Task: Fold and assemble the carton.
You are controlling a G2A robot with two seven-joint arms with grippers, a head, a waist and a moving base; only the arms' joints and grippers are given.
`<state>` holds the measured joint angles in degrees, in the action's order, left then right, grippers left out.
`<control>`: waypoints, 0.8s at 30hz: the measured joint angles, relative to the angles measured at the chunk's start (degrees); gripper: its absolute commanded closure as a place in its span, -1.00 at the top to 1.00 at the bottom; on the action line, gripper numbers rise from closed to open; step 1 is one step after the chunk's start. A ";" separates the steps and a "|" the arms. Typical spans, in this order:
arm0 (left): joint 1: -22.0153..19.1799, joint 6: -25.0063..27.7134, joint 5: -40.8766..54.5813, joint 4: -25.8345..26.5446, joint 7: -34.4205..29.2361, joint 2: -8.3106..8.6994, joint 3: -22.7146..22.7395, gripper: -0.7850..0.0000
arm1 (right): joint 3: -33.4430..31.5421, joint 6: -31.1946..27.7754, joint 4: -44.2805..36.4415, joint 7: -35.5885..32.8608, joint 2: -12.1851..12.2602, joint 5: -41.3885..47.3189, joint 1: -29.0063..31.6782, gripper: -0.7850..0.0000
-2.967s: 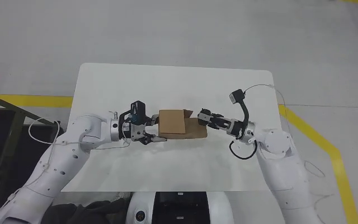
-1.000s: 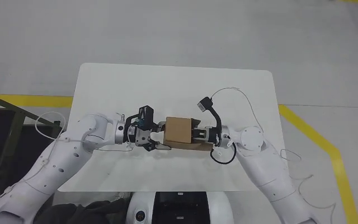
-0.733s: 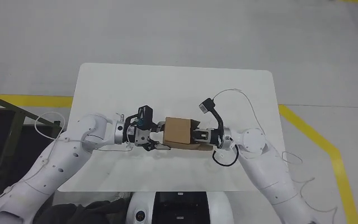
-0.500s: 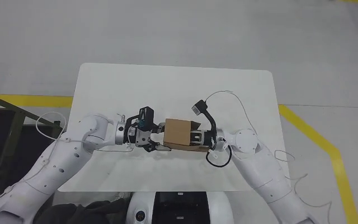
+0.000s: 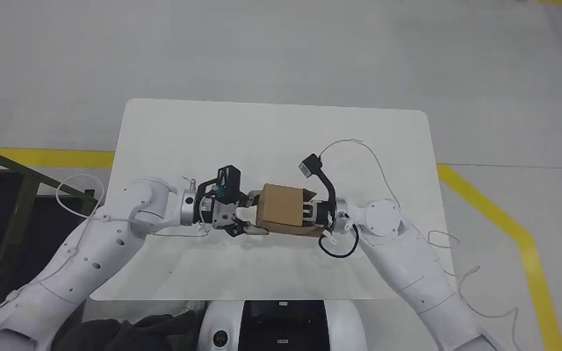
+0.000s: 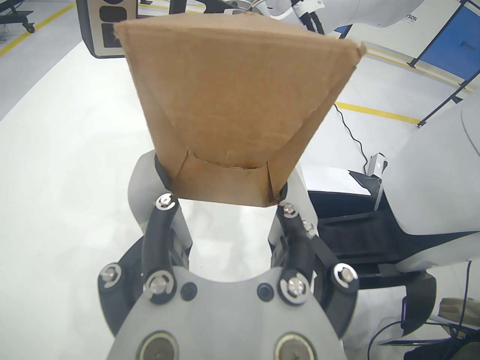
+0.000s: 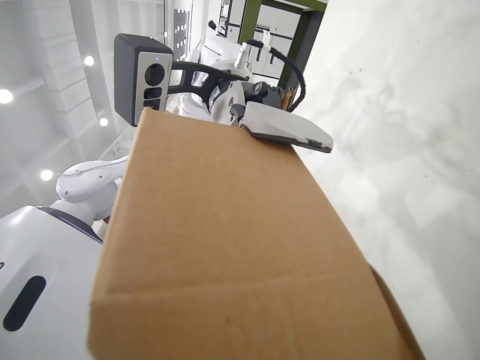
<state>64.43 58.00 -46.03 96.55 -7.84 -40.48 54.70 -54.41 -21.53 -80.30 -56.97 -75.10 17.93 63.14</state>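
Note:
A brown carton (image 5: 283,208) is held just above the middle of the white table (image 5: 263,132). My left gripper (image 5: 249,219) grips the carton's left end. In the left wrist view its fingers (image 6: 288,192) clamp the narrow near end of the carton (image 6: 236,106) from both sides. My right gripper (image 5: 309,213) reaches into the carton's open right end, and whether it grips anything is hidden. In the right wrist view the carton (image 7: 225,234) lies close, with one finger (image 7: 288,131) of the left gripper across its far edge.
A thin white cable (image 5: 356,145) from the right arm loops over the table behind the carton. The table's front edge lies close below both arms, and its back half is bare. Yellow floor tape (image 5: 492,211) runs beside the table.
The right arm has come leftward into the carton's right end, and the flap there still stands open. The left gripper has kept its hold, shifted slightly right.

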 measured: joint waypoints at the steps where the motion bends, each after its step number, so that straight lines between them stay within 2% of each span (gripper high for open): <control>1: -0.03 0.00 0.04 -0.07 0.10 0.04 0.04 -0.55 | -0.29 0.11 -0.21 0.08 0.12 -0.34 0.15 -1.00; 16: 0.75 0.00 0.23 -0.73 2.86 0.70 1.40 -0.55 | -8.24 3.02 -6.77 4.70 2.79 -6.79 6.01 -1.00; 24: 1.93 0.00 1.34 -2.81 6.32 1.40 3.91 -0.56 | -14.16 3.11 -11.12 8.48 4.24 -8.62 10.84 -1.00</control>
<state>66.37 58.00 -44.69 93.74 -1.52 -39.08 58.61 -68.57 -18.42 -91.42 -48.49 -70.86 9.31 73.98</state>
